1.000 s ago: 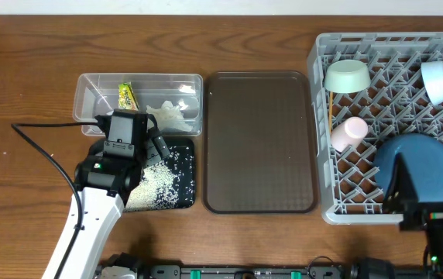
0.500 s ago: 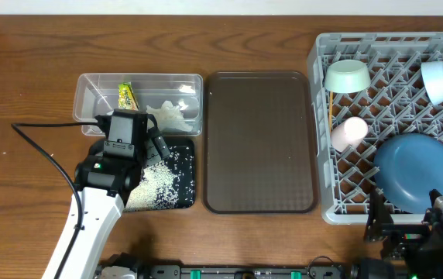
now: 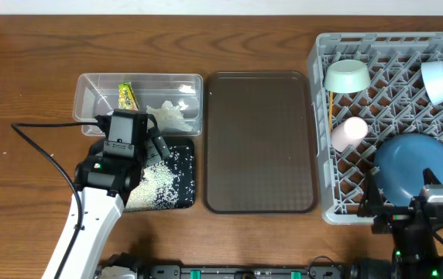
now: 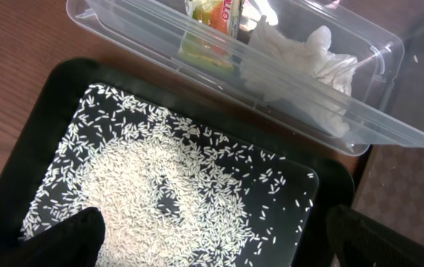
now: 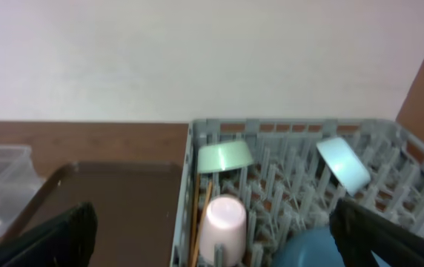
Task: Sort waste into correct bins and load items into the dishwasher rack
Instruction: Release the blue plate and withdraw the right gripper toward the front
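The snack wrapper (image 3: 127,96) and the tissue (image 3: 169,115) lie in the clear container (image 3: 90,97). The rice (image 3: 156,186) lies in the black tray (image 3: 183,147). My left gripper (image 4: 212,237) is open and empty, hovering just above the rice (image 4: 160,185). The grey rack (image 3: 318,116) holds the dark blue plate (image 3: 415,167), light blue bowl (image 3: 437,81), mint-green bowl (image 3: 347,76), pink cup (image 3: 348,132) and chopsticks (image 3: 330,108). My right gripper (image 5: 219,237) is open and empty at the rack's front edge, below the plate in the overhead view (image 3: 411,213).
The empty brown serving tray (image 3: 259,139) lies between the bins and the rack. The left arm's black cable (image 3: 43,151) trails over the table on the left. A white wall shows behind the rack in the right wrist view.
My right gripper has drawn back from the blue plate toward the rack's front edge. The plate stays in the rack. The left arm has not moved.
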Robot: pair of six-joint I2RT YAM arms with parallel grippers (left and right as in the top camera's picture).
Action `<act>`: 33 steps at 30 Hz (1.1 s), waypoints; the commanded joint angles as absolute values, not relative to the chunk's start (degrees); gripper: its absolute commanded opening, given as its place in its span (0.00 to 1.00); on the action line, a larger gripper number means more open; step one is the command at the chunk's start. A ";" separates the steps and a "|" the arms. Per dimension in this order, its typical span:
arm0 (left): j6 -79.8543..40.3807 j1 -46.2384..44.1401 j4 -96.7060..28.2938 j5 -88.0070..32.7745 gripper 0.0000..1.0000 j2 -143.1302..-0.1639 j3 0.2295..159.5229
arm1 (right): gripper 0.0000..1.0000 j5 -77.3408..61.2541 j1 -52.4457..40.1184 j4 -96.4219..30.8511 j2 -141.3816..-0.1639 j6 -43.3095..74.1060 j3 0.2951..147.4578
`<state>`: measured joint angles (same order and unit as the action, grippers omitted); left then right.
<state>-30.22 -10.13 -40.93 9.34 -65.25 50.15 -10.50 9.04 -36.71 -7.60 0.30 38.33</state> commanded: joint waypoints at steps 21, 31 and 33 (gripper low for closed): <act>-30.74 -9.82 -41.08 9.45 0.98 -65.49 50.46 | 0.99 -9.26 3.36 6.00 -0.32 -0.49 15.92; -30.76 -9.82 -41.08 9.45 0.98 -65.49 50.46 | 0.99 -9.26 1.78 12.16 -0.30 -0.49 8.86; -30.76 -9.82 -41.08 9.45 0.98 -65.49 50.46 | 0.99 -9.28 1.78 13.30 -0.30 -0.47 7.03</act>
